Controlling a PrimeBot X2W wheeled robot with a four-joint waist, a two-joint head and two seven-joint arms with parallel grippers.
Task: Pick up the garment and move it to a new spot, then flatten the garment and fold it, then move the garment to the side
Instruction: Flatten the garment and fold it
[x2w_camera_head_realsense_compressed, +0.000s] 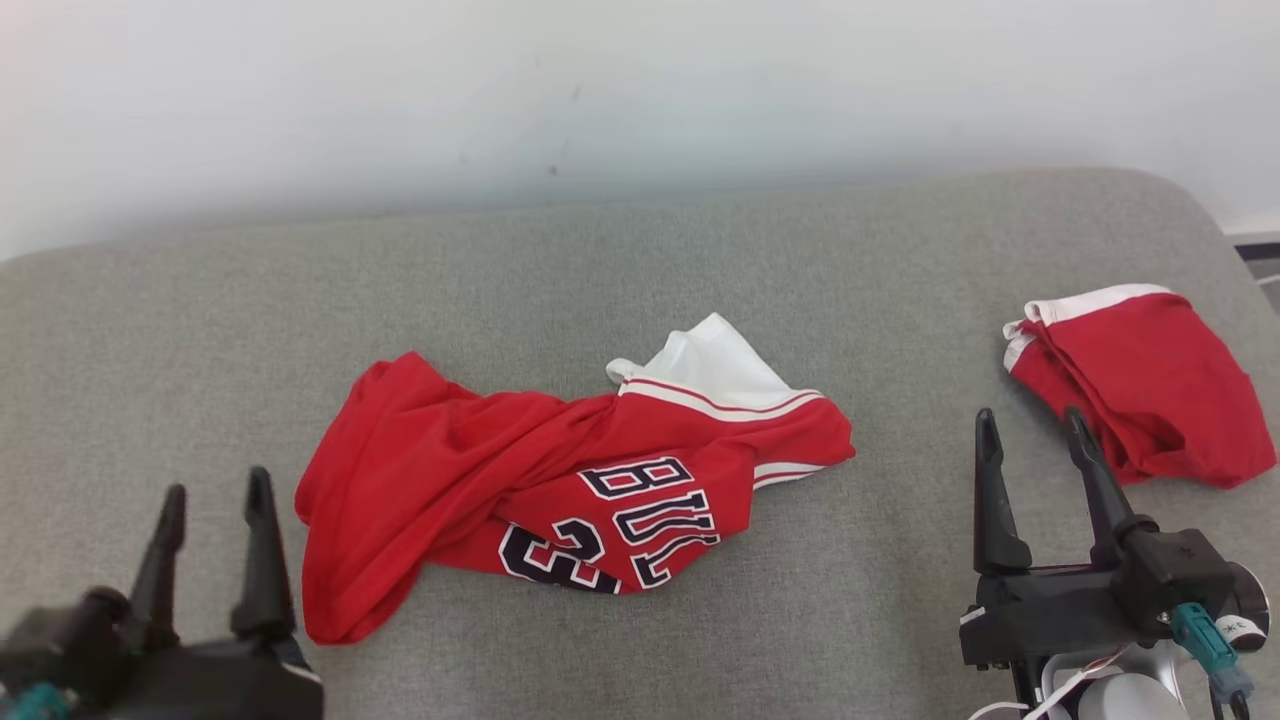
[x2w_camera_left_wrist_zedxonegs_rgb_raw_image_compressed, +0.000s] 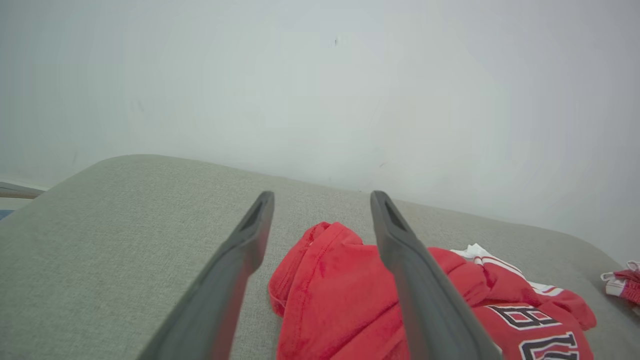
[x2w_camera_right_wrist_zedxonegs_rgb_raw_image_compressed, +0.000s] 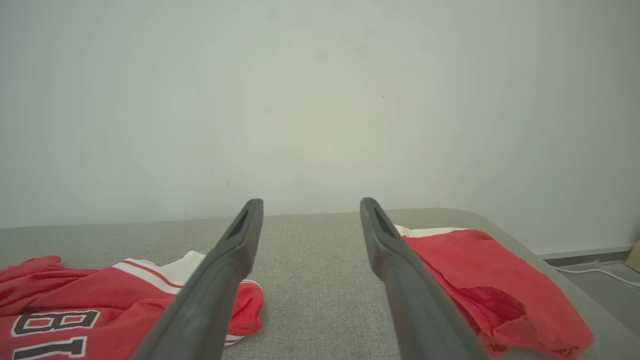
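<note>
A pale wall (x2w_camera_head_realsense_compressed: 640, 80) runs across the far side. Below it a wide grey couch (x2w_camera_head_realsense_compressed: 200, 330) covers most of the head view.

A red jersey (x2w_camera_head_realsense_compressed: 560, 490) lies crumpled at the centre of the couch. It is bunched and twisted. Its white-trimmed end points far and right, and dark letters and the number 23 face up on its near side. A red flap trails near and left.

A second red garment (x2w_camera_head_realsense_compressed: 1140, 380), with a white band, lies neatly folded at the far right, well apart from the jersey.

The left gripper (x2w_camera_head_realsense_compressed: 218, 482) sits at the near left, just beside the jersey's trailing flap. Its two dark fingers are spread with nothing between them. The right gripper (x2w_camera_head_realsense_compressed: 1029, 414) sits at the near right, between the jersey and the folded garment. Its fingers are also spread, and it holds nothing.

The jersey is neither flat nor folded, so the work seems to be early, either at the pick-up or at the start of flattening. The next move likely needs each gripper to come down on an outer edge of the cloth, pinch a single layer and pull the two edges apart. Catching several layers at once would leave the twist in.
</note>
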